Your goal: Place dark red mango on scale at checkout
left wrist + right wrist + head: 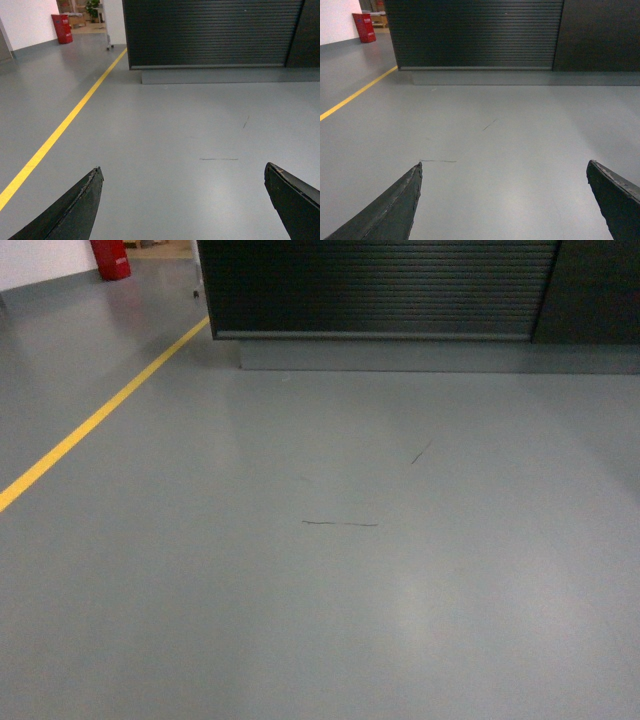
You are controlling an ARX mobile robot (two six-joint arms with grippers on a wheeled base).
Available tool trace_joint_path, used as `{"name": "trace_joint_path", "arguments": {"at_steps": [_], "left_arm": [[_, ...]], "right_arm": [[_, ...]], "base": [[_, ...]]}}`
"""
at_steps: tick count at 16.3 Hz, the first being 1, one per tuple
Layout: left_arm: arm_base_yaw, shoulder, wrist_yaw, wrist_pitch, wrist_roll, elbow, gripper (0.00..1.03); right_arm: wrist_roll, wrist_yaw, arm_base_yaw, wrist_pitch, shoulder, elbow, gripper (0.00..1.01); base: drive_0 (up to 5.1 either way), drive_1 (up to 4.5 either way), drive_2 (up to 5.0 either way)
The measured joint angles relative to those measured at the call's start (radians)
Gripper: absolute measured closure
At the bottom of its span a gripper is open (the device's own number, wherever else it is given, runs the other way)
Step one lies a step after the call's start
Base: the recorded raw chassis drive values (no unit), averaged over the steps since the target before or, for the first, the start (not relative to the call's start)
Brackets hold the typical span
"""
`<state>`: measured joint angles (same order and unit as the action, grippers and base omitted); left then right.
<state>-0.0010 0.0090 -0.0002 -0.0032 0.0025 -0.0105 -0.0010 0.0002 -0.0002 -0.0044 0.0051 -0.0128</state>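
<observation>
Approaching the checkout across open floor, both grippers empty.

The ribbed black front of the checkout fills the top edge of the head view, its grey base meeting the grey floor; neither the dark red mango nor the scale shows in any view, so their place cannot be told from here; the left gripper has its fingers spread wide over bare floor, holding nothing; the right gripper likewise stands wide apart and empty; a yellow line runs along the floor's left edge, a red bin at its far left corner. To do this step well, I judge the base should roll straight toward the panel, keep right of the line, and stop short of the grey base, so the counter top comes into view.
</observation>
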Motion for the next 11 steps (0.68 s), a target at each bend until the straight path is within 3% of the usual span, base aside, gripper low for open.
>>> {"name": "trace_joint_path", "arguments": {"at_steps": [11], "left_arm": [[0.000,0.000,0.000,0.001,0.000,0.000,0.05]], "right_arm": [[0.000,0.000,0.000,0.000,0.000,0.000,0.03]], "base": [[0.0,3.39,-3.5]]}}
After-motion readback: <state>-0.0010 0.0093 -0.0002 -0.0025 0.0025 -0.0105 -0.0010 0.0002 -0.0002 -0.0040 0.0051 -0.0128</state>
